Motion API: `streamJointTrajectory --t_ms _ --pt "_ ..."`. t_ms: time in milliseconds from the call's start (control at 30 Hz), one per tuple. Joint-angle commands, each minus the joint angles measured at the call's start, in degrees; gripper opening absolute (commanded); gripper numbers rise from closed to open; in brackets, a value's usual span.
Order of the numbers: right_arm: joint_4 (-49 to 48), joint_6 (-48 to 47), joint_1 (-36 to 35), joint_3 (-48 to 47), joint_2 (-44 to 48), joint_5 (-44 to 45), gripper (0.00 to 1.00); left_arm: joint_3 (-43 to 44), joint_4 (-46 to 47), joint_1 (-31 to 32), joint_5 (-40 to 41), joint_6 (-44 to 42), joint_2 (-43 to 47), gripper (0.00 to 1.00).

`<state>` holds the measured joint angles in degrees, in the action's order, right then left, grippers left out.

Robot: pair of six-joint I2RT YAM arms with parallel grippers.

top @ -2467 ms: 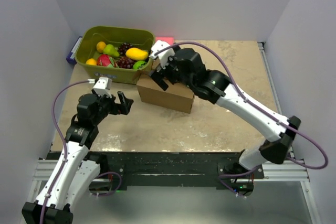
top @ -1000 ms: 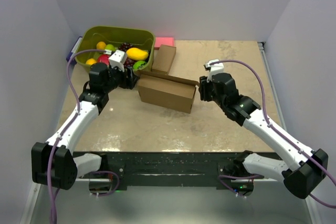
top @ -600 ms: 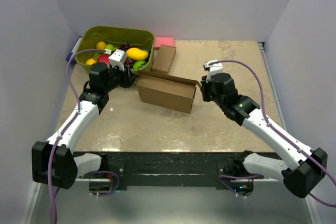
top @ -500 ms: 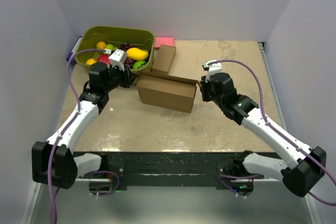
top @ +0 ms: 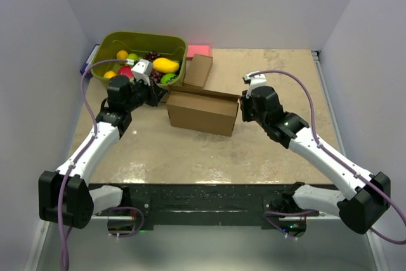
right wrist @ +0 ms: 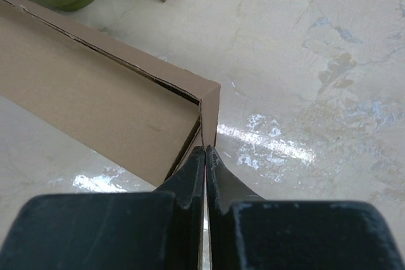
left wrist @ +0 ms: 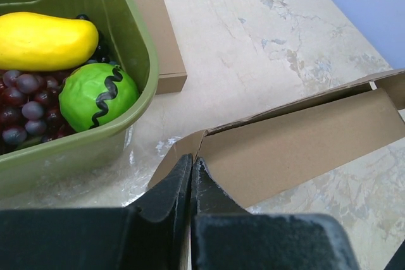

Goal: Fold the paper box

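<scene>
The paper box (top: pixel 202 112) is a long brown cardboard shape lying in the middle of the table, its top open. My left gripper (top: pixel 158 96) is at its left end. In the left wrist view the gripper (left wrist: pixel 192 161) is shut on the thin end flap of the paper box (left wrist: pixel 297 143). My right gripper (top: pixel 242 110) is at the right end. In the right wrist view that gripper (right wrist: pixel 205 151) is shut on the corner flap of the paper box (right wrist: pixel 95 93).
A green bin (top: pixel 105 55) full of toy fruit stands right behind my left gripper. A smaller brown box (top: pixel 198 71) and a pink block (top: pixel 198 49) lie behind the paper box. Walls close in the table on three sides.
Both grippers have closed on the end flaps of the paper box. The right arm has crept a little left, toward the box's right end.
</scene>
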<state>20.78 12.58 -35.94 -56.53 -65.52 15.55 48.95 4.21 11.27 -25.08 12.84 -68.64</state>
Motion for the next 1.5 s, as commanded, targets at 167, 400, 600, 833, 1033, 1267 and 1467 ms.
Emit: streamJointTrajectory --t_ms 167,400,600,833,1033,1267,1467 --pt "0.3 8.4 0.1 -4.8 -1.1 -0.9 0.0 -0.4 -0.9 6.9 9.3 -4.6 1.3 0.0" --pt "-2.0 13.0 0.2 -4.1 -1.6 -3.2 0.0 -1.1 -3.2 11.3 20.6 -7.5 2.5 0.0" --pt "-2.6 14.2 0.3 -5.7 -2.0 -3.2 0.0 -1.4 -3.6 11.9 22.6 -8.3 2.3 0.0" --pt "-2.3 14.3 2.6 -7.3 -3.1 -4.7 0.0 -1.5 -3.8 12.1 24.5 -8.8 1.9 0.0" --pt "-1.4 14.0 4.5 -8.4 -4.0 -6.1 0.0 -1.2 -3.9 12.1 24.6 -8.4 1.9 0.06" --pt "-0.9 13.6 4.5 -7.8 -3.4 -5.3 0.0 -1.7 -3.9 12.0 22.8 -7.1 2.5 0.39" --pt "-0.6 13.3 4.5 -7.6 -3.3 -5.3 0.0 -1.5 -3.3 11.9 20.2 -6.2 1.2 0.46"
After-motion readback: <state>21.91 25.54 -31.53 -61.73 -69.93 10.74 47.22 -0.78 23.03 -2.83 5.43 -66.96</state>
